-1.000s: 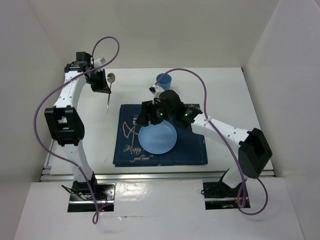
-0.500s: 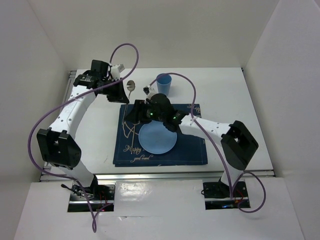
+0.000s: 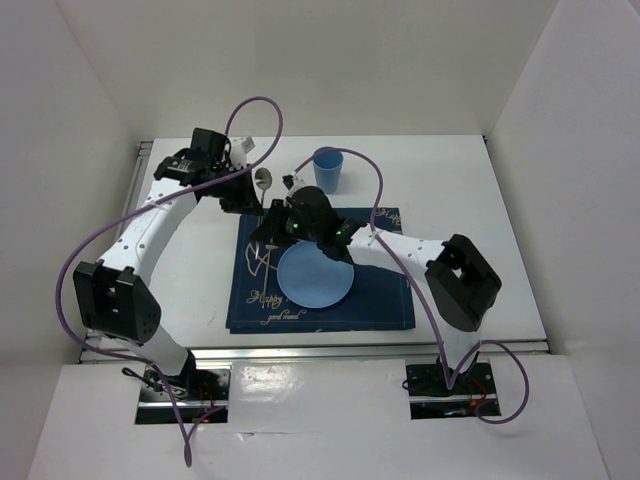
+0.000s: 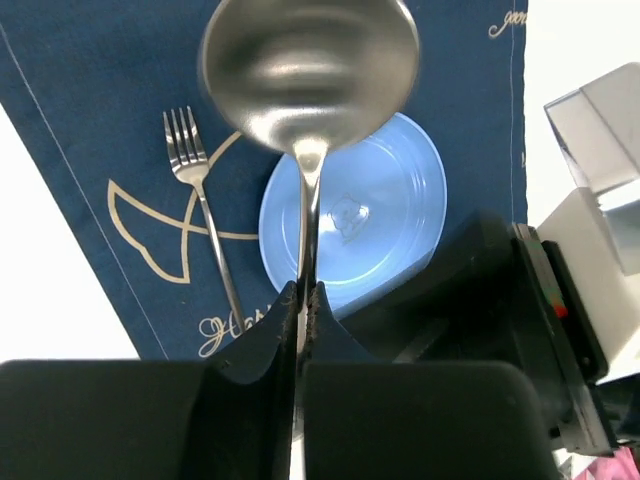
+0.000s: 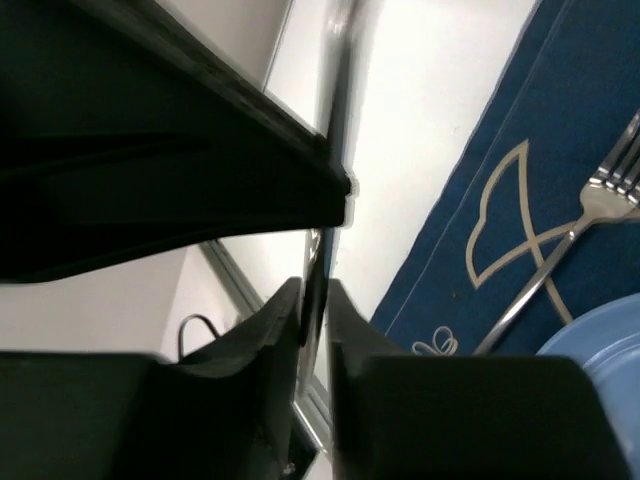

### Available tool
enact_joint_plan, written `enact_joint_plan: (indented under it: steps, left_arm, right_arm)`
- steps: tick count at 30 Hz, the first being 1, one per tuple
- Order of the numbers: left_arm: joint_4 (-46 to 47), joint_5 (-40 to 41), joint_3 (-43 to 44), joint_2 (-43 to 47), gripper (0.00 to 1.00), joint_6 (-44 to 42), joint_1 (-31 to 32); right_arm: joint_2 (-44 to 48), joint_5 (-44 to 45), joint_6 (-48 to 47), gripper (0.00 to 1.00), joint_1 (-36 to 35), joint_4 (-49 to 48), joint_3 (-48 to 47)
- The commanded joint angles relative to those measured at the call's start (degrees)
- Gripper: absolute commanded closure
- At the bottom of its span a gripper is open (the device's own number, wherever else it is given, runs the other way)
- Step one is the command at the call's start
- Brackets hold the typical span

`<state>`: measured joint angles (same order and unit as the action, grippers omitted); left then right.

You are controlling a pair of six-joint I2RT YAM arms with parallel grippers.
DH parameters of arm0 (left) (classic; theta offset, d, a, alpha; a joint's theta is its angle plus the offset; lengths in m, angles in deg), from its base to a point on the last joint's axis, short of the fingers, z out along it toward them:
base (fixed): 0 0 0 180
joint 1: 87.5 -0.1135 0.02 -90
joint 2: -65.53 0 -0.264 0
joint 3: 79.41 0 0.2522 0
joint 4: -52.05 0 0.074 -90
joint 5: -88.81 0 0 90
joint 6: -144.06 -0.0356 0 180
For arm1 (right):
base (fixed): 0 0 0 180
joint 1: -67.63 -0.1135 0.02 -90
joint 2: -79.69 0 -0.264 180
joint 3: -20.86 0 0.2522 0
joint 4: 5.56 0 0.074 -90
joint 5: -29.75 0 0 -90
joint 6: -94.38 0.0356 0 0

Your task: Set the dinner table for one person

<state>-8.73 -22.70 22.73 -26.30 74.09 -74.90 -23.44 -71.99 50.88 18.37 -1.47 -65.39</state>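
Plainly, in the top external view your main risk is a clash. The left gripper [image 3: 247,196] and right gripper [image 3: 272,225] hang close together over the far-left corner of the placemat [image 3: 380,300]. The placemat lies on the dinner table [image 3: 470,200] with the plate [image 3: 315,277] on it and the cup [image 3: 328,168] just past its far edge. If either arm moves without the other clearing, it could knock the spoon [image 3: 263,179] loose or drag the cloth. The right fingers show to the left of their own wrist here.

In the left wrist view, the left jaws are pinched tight on the spoon's handle, with the bowl sticking well out. A bump could make it pivot or slip. The fork [image 4: 188,165] and plate lie below, so a drop would land on them. The right arm crowds the right side and blocks the mat beyond.

In the right wrist view, the right fingers sit nearly together with only a slit between. You cannot tell whether they hold anything. A dark bulk fills the upper left, probably the left arm. A thin metal strip above may be the spoon's handle, but it is too blurred to say.
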Motion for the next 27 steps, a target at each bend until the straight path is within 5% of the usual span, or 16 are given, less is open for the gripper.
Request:
enact_joint_plan:
  steps: [1, 3, 6, 8, 15, 21, 27]
  left_arm:
    - [1.85, -0.01, 1.09, 3.41, 1.0, 1.68, 0.23]
    - [1.85, -0.02, 1.62, 3.41, 1.0, 1.68, 0.23]
    - [1.23, -0.02, 1.62, 4.73, 1.0, 2.2, 0.23]
    - [1.23, -0.54, 0.92, 5.78, 0.77, 2.2, 0.23]
    - [-0.09, 8.15, 6.02, 12.01, 0.43, -4.01, -0.9]
    - [2.02, 10.63, 0.76, 15.36, 0.43, -8.24, -9.24]
    - [2.55, 8.6, -5.85, 16.69, 0.43, -13.79, -11.89]
  right_arm:
    - [-0.05, 0.32, 1.49, 0.84, -0.49, -1.06, -1.95]
    - [-0.05, 1.03, 2.8, 1.0, -0.49, 1.49, -2.75]
    - [0.03, 1.03, 2.81, 1.0, 0.12, 2.82, -3.62]
    - [1.52, 0.5, 2.28, 1.0, 0.74, 4.56, -3.1]
    - [13.71, -13.1, -4.38, 1.0, 12.67, 14.56, 4.53]
    - [25.41, -19.37, -19.39, 1.0, 25.34, 35.21, 13.15]
    - [31.76, -26.65, -23.55, 1.0, 36.06, 32.97, 26.52]
